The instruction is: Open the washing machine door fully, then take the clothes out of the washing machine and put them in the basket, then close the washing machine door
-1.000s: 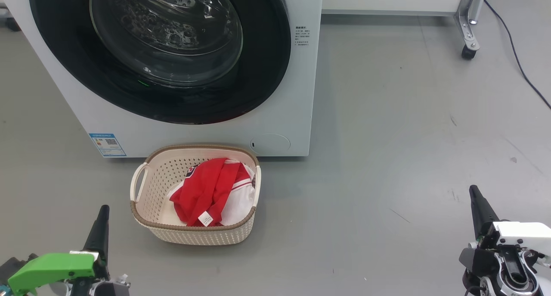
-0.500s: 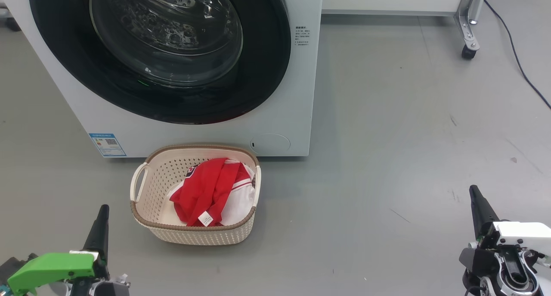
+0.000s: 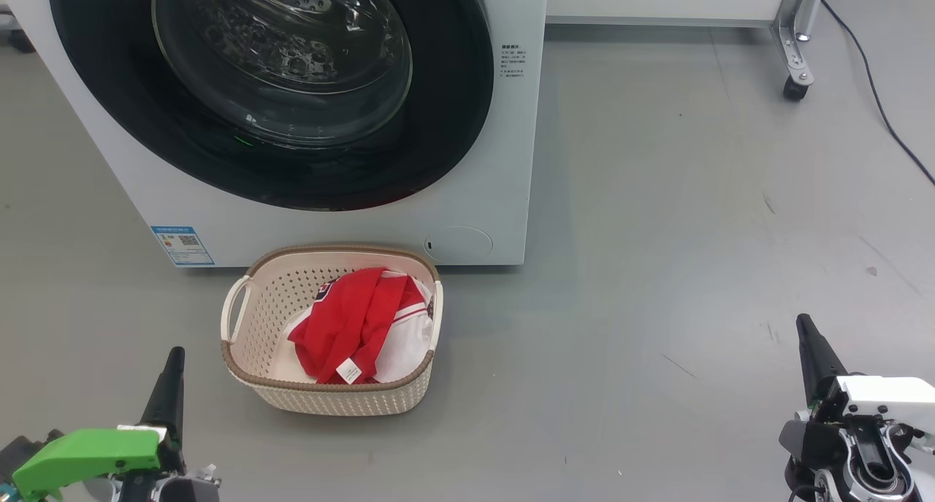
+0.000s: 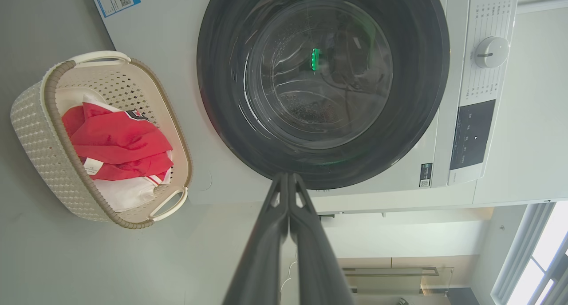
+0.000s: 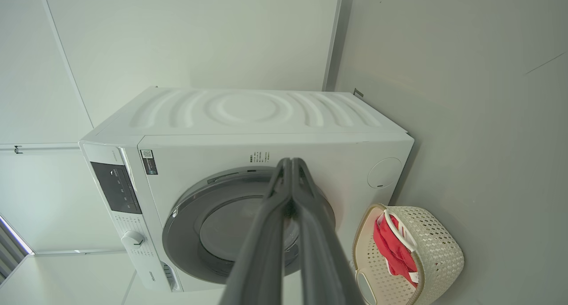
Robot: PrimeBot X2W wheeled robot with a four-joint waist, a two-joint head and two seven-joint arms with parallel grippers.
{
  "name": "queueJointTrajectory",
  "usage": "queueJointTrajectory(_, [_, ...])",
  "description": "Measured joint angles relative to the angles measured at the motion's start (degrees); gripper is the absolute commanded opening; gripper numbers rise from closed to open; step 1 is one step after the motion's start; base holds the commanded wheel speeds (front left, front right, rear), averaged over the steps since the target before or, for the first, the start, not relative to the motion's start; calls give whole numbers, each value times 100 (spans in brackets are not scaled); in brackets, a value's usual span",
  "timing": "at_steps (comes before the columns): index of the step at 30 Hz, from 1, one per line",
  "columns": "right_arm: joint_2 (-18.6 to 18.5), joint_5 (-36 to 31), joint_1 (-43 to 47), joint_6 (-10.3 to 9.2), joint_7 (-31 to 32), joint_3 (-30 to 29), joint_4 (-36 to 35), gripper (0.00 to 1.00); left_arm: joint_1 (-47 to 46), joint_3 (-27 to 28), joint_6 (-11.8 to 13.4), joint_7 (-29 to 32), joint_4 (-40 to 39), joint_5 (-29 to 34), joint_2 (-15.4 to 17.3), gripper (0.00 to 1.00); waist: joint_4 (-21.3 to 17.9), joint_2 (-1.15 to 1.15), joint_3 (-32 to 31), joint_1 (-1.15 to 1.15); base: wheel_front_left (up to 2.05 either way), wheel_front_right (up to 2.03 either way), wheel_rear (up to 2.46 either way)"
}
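Clothes (image 3: 343, 319) in basket (image 3: 343, 401), near left gripper (image 3: 175, 353), well apart from right gripper (image 3: 803, 319), each pressed closed

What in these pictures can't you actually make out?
Head view: the top of the washing machine door is cut off by the upper edge.
Head view: print on the blue label is too small to read.
Head view: most of the basket floor is hidden under the clothes.

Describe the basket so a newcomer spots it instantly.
Find the white front-loading washing machine with the black-rimmed round door. On the grey floor just before it sits a small cream perforated basket with a brown rim. The red and white clothes inside set it apart.
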Motion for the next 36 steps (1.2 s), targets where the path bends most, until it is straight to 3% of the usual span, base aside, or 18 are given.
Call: queueJointTrajectory(36, [2,0,0,0,0,-3,-1,0,0,20,0,1,-8,0,-30,0,0,0,0,0,0,0,0])
